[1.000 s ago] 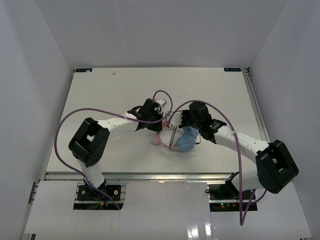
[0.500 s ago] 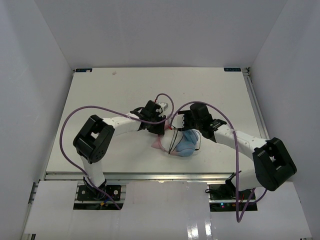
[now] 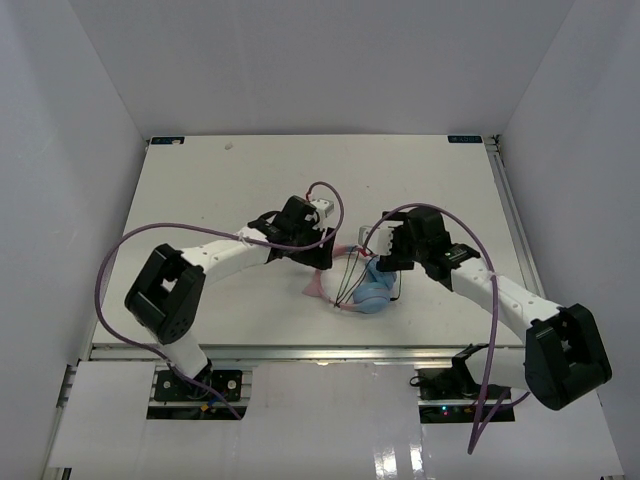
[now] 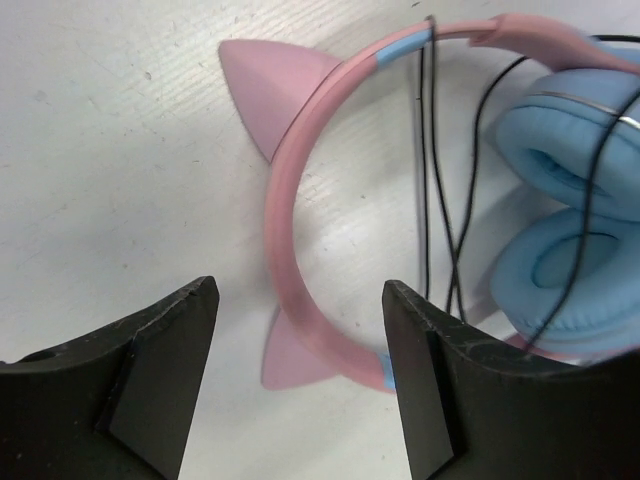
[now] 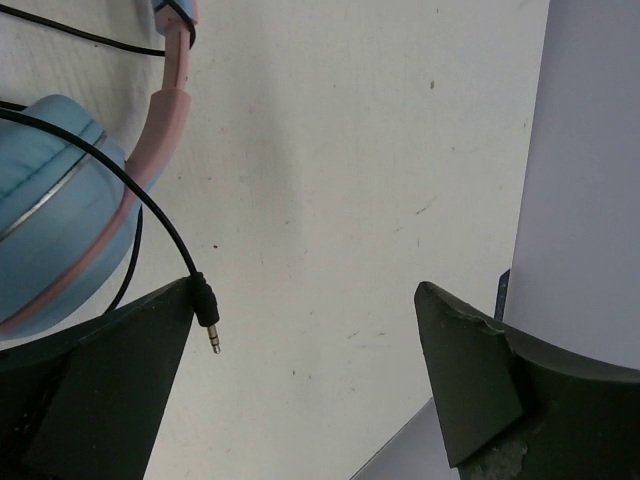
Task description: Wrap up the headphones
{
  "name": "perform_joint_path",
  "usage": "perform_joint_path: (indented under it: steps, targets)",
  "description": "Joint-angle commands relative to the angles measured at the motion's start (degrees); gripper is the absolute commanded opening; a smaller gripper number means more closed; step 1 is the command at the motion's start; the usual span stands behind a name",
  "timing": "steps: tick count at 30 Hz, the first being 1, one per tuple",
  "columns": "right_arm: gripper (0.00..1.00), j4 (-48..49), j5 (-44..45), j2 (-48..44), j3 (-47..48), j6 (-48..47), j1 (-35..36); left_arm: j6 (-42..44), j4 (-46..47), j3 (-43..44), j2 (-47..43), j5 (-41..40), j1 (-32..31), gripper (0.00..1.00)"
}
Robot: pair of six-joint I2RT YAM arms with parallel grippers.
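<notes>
The headphones point(image 3: 365, 290) lie flat on the white table between the two arms. In the left wrist view the pink headband point(image 4: 290, 170) with its two pink cat ears curves toward the stacked light blue ear cups point(image 4: 565, 200), and the thin black cord point(image 4: 432, 180) crosses it in several strands. My left gripper point(image 4: 298, 300) hovers open over the headband's lower end, its fingers clear of the band on both sides. My right gripper point(image 5: 305, 295) is open over bare table beside an ear cup point(image 5: 50, 190). The cord's plug point(image 5: 210, 320) hangs free by its left finger.
Thick purple arm cables point(image 3: 130, 245) loop over the left side of the table and another point(image 3: 480, 300) runs along the right arm. White walls enclose the table; the right wall point(image 5: 590, 150) shows in the right wrist view. A metal rail point(image 3: 510, 210) edges the table's right side.
Both grippers have gone from shut to open and let go of the headphones, which now rest on the table. The right gripper has drawn back to the right.
</notes>
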Motion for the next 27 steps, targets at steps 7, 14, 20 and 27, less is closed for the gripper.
perform_joint_path:
  steps: [7,14,20,27]
  targets:
    - [0.91,-6.4,-5.6,1.8,6.3,8.2,-6.8,3.8,-3.6,-2.9,-17.1,-0.3,0.0,0.8]
    - [0.9,-9.3,-9.9,2.5,14.5,24.2,-11.4,-0.6,-1.7,-9.1,-33.1,-1.1,0.1,0.83]
    - [0.9,-7.3,-12.3,-3.4,14.0,53.4,-16.9,-9.0,5.2,-18.7,-48.7,3.2,0.1,0.86]
    - [0.9,-2.1,-8.4,-15.4,6.5,62.3,-17.3,-14.5,10.3,-30.6,-60.7,3.3,0.1,0.92]
